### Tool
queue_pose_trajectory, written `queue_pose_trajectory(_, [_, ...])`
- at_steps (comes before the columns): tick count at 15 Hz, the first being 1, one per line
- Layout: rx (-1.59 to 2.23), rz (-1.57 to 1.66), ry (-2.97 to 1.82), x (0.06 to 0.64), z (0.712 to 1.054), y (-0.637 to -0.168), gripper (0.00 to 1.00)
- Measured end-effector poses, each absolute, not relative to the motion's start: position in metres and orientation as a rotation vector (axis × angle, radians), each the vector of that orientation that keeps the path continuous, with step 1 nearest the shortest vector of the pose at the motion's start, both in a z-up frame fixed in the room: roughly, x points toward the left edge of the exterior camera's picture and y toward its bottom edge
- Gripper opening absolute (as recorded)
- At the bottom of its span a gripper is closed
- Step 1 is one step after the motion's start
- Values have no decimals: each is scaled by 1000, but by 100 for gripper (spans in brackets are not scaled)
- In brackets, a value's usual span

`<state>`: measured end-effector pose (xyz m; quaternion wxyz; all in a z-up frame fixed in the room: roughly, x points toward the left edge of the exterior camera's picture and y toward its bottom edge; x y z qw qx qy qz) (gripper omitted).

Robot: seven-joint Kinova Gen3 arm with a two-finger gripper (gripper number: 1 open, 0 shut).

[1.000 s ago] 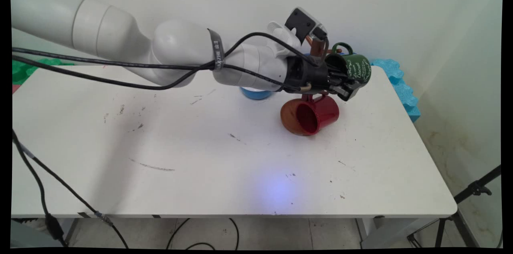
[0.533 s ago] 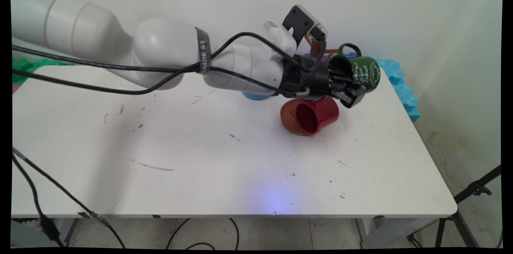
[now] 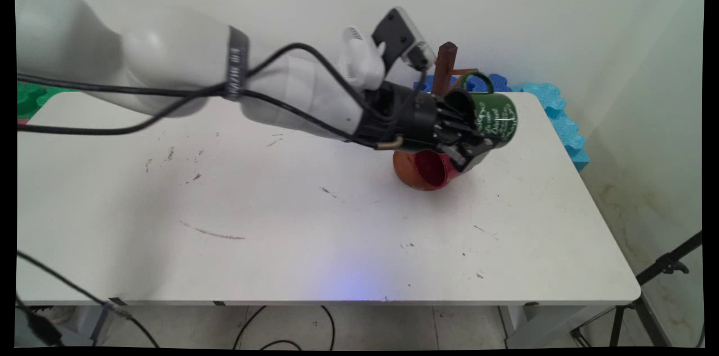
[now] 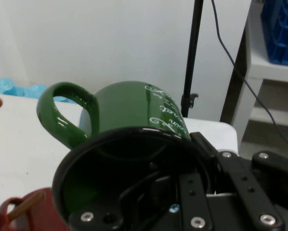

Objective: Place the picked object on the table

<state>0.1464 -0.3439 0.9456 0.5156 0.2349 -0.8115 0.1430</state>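
Main view, from the lower edge upward: wide white tabletop (image 3: 281, 243), scuffed with small dark marks. Right of frame centre, hanging sideways by its handle from a wooden peg with its mouth toward the lower left: red mug (image 3: 429, 168), its upper part hidden behind the jaws.

Directly above the red mug, reaching in from the upper left on the white arm with black cables draped along it: black jaws, pinching the wall of a green mug (image 3: 494, 117), seemingly with one finger inside the rim and one outside. Green mug carried on its side, clear of the tabletop, white lettering on its body, handle up toward the top of the frame. Whether touching the red mug below or just above it: cannot tell.

Just beyond, above and slightly left of the green mug: upright brown wooden post (image 3: 446, 64) with a thin peg sticking out toward the right. Handle near that peg; whether hooked over it: cannot tell.

Farther back, along the tabletop's far right edge: blue foam pieces (image 3: 553, 100). Behind everything: plain pale wall.

Hand view: green mug (image 4: 134, 108) filling the centre, dark mouth toward the camera, handle at the left, pinched at the rim. Behind, at upper right: black stand (image 4: 192, 57) against the wall.
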Motion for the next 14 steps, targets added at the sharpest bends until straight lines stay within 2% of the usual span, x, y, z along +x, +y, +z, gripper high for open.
queue_pose_trajectory(14, [503,404,-2208,232,979,-302,0])
